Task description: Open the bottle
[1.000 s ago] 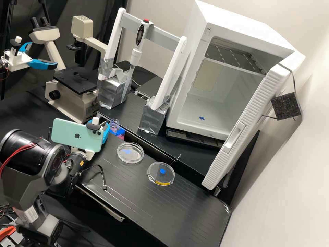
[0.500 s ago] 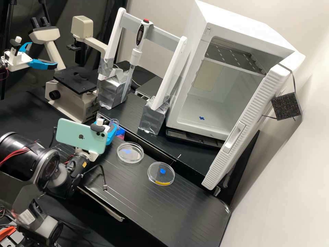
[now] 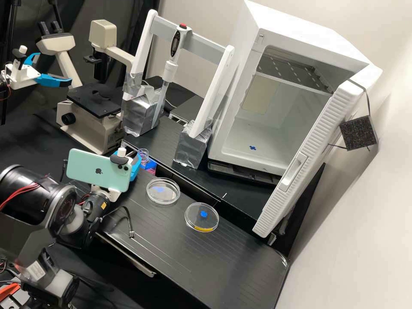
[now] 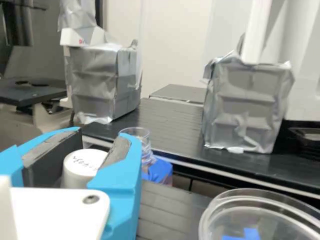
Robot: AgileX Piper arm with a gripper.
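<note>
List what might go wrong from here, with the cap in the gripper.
The white cap could slip or tilt if the grip of the gripper loosens.

The bottle stands uncapped close by, so a careless sideways swing might knock it and spill its contents.

A dropped cap might strike the nearer petri dish.

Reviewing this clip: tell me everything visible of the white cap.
The white cap is round and smooth-looking, seemingly plastic, with small dark marks on its top, which faces up. It sits between the gripper's two blue fingers, gripped at its sides by their pads. It is off the clear bottle, held beside the bottle's open neck. Its underside is hidden.
</note>
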